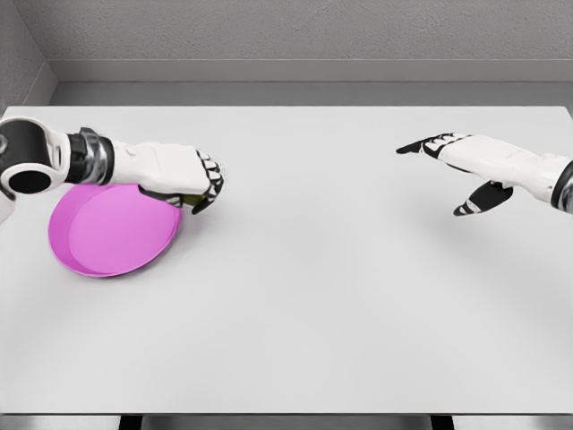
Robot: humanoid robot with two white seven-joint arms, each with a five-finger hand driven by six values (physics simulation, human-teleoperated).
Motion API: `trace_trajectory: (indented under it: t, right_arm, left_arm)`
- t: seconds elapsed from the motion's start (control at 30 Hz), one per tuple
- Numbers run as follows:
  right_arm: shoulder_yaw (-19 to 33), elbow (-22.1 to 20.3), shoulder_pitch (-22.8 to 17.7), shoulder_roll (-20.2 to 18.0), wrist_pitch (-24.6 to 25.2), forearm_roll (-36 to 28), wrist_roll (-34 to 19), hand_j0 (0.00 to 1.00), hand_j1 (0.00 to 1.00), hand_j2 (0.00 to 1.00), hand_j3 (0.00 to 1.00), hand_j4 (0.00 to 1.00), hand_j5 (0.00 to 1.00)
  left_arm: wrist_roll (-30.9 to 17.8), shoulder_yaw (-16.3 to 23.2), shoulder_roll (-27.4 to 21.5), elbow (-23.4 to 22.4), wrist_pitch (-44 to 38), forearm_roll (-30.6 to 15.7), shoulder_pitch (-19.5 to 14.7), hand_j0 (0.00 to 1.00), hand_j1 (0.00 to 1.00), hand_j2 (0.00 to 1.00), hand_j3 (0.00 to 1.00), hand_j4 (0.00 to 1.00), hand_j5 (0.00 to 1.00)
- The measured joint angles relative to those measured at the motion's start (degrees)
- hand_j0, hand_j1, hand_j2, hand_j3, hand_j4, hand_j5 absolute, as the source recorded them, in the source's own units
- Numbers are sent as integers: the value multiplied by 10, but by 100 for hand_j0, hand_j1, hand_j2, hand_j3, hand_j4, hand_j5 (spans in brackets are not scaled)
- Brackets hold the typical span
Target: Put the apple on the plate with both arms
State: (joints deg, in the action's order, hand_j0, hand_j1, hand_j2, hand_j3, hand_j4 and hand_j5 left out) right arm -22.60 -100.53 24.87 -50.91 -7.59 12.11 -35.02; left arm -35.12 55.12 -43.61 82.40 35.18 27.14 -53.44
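So I count one plate [107, 235], one apple [191, 201] and two hands on my screen. My left hand [192, 179] has its fingers curled around the apple, only a sliver of green showing beneath the palm, right at the plate's far right rim. My right hand [461, 161] hovers well apart over the table [313, 296], fingers spread flat, thumb hanging down, holding nothing.
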Motion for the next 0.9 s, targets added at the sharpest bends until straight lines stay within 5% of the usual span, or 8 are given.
trace_trajectory:
  t: [0.17, 0.5, 0.53, 0.63, 0.9]
  right_arm:
    - [0, 0, 0, 0, 0, 0, 0, 100, 100, 100, 100, 100, 100]
    - [0, 0, 0, 1, 0, 0, 0, 100, 100, 100, 100, 100, 100]
    - [0, 0, 0, 1, 0, 0, 0, 100, 100, 100, 100, 100, 100]
    - [0, 0, 0, 1, 0, 0, 0, 100, 100, 100, 100, 100, 100]
    - [1, 0, -1, 0, 0, 0, 0, 100, 100, 100, 100, 100, 100]
  left_arm:
    - [0, -26, -48, -5, 0, -13, 48, 28, 28, 28, 28, 28, 28]
    - [0, -50, -70, -25, 0, -20, 62, 33, 33, 33, 33, 33, 33]
    - [0, -50, -71, -26, 0, -20, 62, 36, 36, 36, 36, 36, 36]
    - [1, -50, -72, -27, 0, -20, 63, 98, 98, 98, 98, 98, 98]
    - [1, -51, -76, -28, -1, -15, 63, 100, 100, 100, 100, 100, 100]
